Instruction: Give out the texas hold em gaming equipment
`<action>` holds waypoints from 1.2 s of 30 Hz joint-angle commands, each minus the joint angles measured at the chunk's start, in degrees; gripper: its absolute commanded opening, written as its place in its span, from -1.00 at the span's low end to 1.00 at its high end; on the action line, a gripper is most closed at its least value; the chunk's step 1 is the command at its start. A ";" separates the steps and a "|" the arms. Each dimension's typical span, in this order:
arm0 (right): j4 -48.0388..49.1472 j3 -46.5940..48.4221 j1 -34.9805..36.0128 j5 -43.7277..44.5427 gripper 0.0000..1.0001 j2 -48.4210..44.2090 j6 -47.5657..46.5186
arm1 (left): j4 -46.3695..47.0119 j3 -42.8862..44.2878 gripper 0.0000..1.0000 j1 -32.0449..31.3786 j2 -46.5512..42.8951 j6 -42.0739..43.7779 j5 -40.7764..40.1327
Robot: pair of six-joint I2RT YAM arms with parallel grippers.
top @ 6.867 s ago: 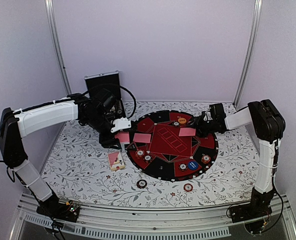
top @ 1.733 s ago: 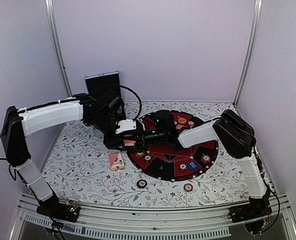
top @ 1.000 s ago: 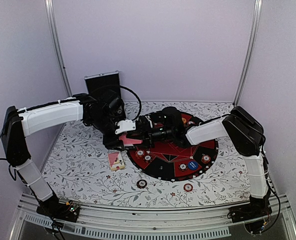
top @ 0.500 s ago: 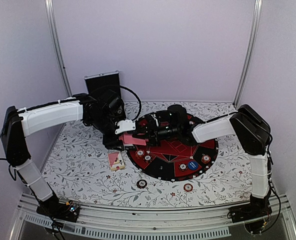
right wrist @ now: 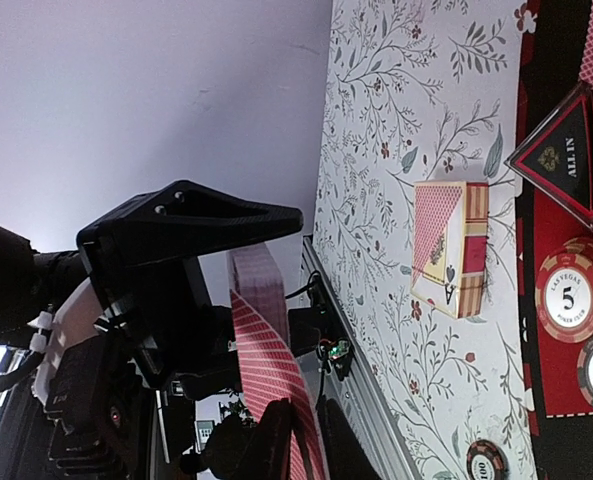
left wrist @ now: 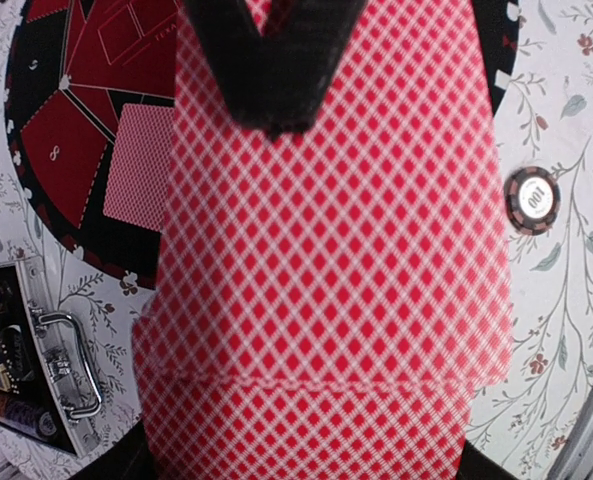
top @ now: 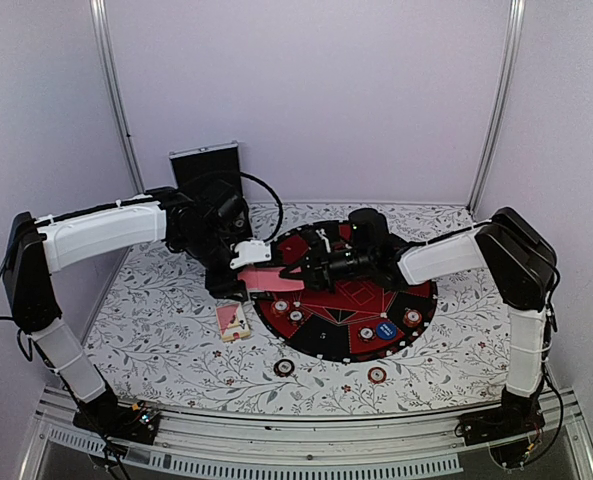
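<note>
My left gripper (top: pixel 248 270) is shut on a deck of pink-backed cards (left wrist: pixel 326 330), held just above the left rim of the round poker mat (top: pixel 416 262). The deck fills the left wrist view and hides the left fingers. My right gripper (top: pixel 308 272) reaches across the mat and is shut on the top card (top: pixel 276 281), which bridges both grippers. In the right wrist view the card (right wrist: pixel 266 370) is pinched between the right gripper's (right wrist: pixel 301 450) black fingers. The pink card box (top: pixel 233 321) lies on the table left of the mat.
The silver-edged black case (top: pixel 206 170) stands at the back left. Striped chips (top: pixel 284 367) (top: pixel 377 375) lie on the table in front of the mat. More chips (top: pixel 413 318), a blue button (top: pixel 385 329), a black triangle marker (right wrist: pixel 566 150) and a dealt card (left wrist: pixel 139 165) sit on the mat.
The right arm reached across the mat to the left gripper, closed on the top card, and has since drawn back to the right, sliding the card off the deck. The left arm stayed still.
</note>
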 commanded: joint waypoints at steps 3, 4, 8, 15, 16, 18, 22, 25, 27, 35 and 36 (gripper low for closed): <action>3.62 -3.32 -1.87 -1.84 -0.76 -5.35 2.50 | 1.39 0.06 -1.00 -0.42 -0.97 0.81 -0.04; 3.98 -3.96 -2.22 -1.94 -0.76 -5.69 2.77 | 1.39 0.10 -1.00 -0.42 -0.92 0.86 -0.09; 5.56 -7.64 -4.20 -2.79 -0.79 -7.54 3.34 | 1.20 0.30 -1.00 -0.42 -0.96 0.90 -0.13; 5.72 -16.11 -9.49 -5.27 -0.83 -10.81 2.41 | 0.69 0.30 -1.00 -0.42 -1.05 0.93 -0.34; 5.09 -17.20 -10.27 -5.63 -0.84 -11.08 1.91 | 0.62 0.34 -1.00 -0.42 -1.00 0.94 -0.31; 2.87 -19.16 -11.80 -6.49 -0.85 -11.50 -0.11 | 0.44 0.43 -1.00 -0.42 -1.10 0.99 -0.31; -6.80 -20.94 -14.74 -7.35 -0.88 -11.47 -7.78 | -0.08 0.65 -1.00 -0.42 -1.16 0.99 -0.30; -17.41 -19.83 -16.94 -5.03 -0.89 -11.82 -17.27 | -0.22 0.61 -1.00 -0.42 -1.34 0.94 -0.23; -20.96 -19.48 -18.40 -4.42 -0.89 -11.72 -22.01 | -0.20 0.63 -1.00 -0.42 -1.35 0.95 -0.22; -37.79 -12.87 -20.09 5.35 -0.93 -8.77 -35.47 | -0.28 0.56 -1.00 -0.45 -1.22 0.98 -0.02; -37.94 -12.25 -20.11 5.41 -0.94 -7.99 -35.87 | -0.28 0.63 -1.00 -0.43 -1.13 0.92 0.03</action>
